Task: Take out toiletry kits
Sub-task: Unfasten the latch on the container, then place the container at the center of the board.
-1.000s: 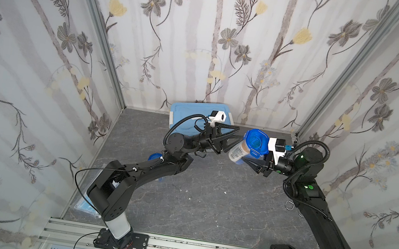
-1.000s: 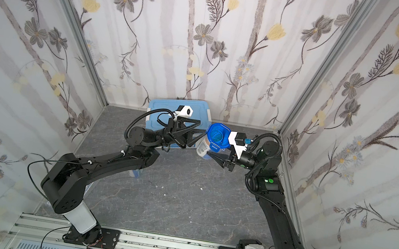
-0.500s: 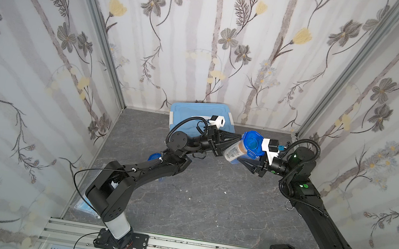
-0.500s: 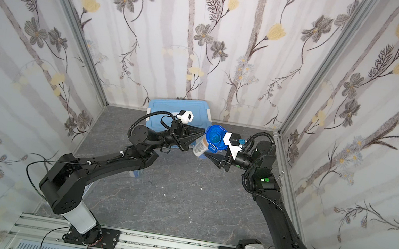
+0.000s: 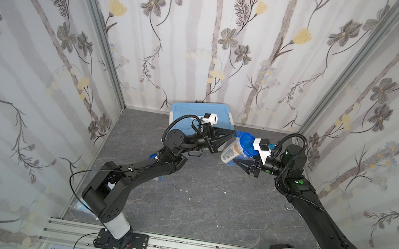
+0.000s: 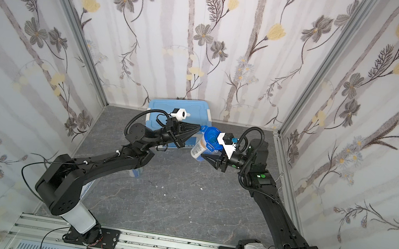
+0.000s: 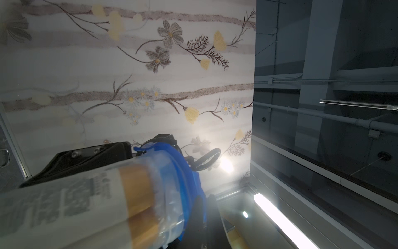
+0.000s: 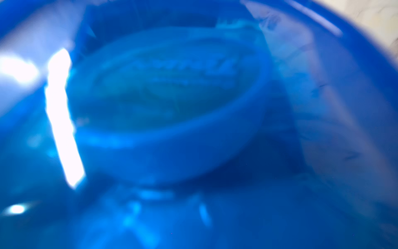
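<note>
In both top views the right end effector (image 5: 234,151) holds a translucent cup (image 5: 229,153) in the air above the far middle of the counter (image 5: 206,213). One black finger lies under the cup's side; the other finger is hidden behind it. The cup's long axis is tilted. Its round blue lid (image 5: 246,144) is the higher end and faces the right arm's wrist, while its base points down toward the left arm's side.

The left end effector (image 5: 231,133) has its fingers pressed together into a single point. The tip touches the lid's rim at the far side, but the top views do not show whether it pinches the small tab (image 7: 148,146) there.

The left wrist view shows the contents through the cup wall: a cream body with grey print and tan bands, blurred by closeness. It also shows a black finger of the right end effector lying along the cup. The right wrist view shows nothing but out-of-focus blue from the lid.

A second cup (image 6: 137,172) sits on the counter toward its left edge, mostly hidden under the left arm. A box with a light-blue cover (image 5: 184,109) stands at the far edge.
</note>
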You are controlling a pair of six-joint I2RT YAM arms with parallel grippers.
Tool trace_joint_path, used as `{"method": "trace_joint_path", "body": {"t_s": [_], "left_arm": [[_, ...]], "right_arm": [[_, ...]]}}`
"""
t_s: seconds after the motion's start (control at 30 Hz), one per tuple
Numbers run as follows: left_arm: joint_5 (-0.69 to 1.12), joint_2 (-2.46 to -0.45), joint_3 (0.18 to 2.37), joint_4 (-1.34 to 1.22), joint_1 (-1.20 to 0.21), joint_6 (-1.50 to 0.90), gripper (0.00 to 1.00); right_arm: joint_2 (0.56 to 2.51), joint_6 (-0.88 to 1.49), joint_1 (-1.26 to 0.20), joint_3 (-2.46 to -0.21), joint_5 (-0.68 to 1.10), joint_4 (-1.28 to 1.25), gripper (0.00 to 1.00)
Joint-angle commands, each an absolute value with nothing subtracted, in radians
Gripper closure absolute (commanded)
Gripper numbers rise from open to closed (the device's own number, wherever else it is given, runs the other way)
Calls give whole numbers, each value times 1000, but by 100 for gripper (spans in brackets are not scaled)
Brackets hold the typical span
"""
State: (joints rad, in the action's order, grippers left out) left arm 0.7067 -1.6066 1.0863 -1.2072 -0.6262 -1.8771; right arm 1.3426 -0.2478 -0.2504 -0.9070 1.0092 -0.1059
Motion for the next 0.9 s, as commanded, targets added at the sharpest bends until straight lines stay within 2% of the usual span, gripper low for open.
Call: {"method": "trace_joint_path", "body": {"t_s": [0.0,0.2,0.3,0.37,0.4,0.6,0.87], "left_arm": [[606,-1591,1083,-1414,-619,-1875,100],[611,-1597,1085,-1413,-618,-1876,97],[616,-1596,1071,-1413,-605,-1877,74],[624,-1595,1056,-1413,-593,-1873,55],[628,-1594,1041,-1413,-586,-1865,48],[630,-1617,994,-1413,-549,-1834,39],[677,-1671,999,-1411,-529,-1782,32]], "right_arm": [[1350,-282,-250,-905,995,-9,83],[1342,-273,-245,-908,987,-21,83],[1347,-262,-245,-917,940,-21,83],[1344,-213,-245,-901,845,-62,84],[1340,-189,-244,-893,801,-81,84],[1294,-121,-244,-821,708,-173,84],[1267,-30,-265,-766,442,-218,84]]}}
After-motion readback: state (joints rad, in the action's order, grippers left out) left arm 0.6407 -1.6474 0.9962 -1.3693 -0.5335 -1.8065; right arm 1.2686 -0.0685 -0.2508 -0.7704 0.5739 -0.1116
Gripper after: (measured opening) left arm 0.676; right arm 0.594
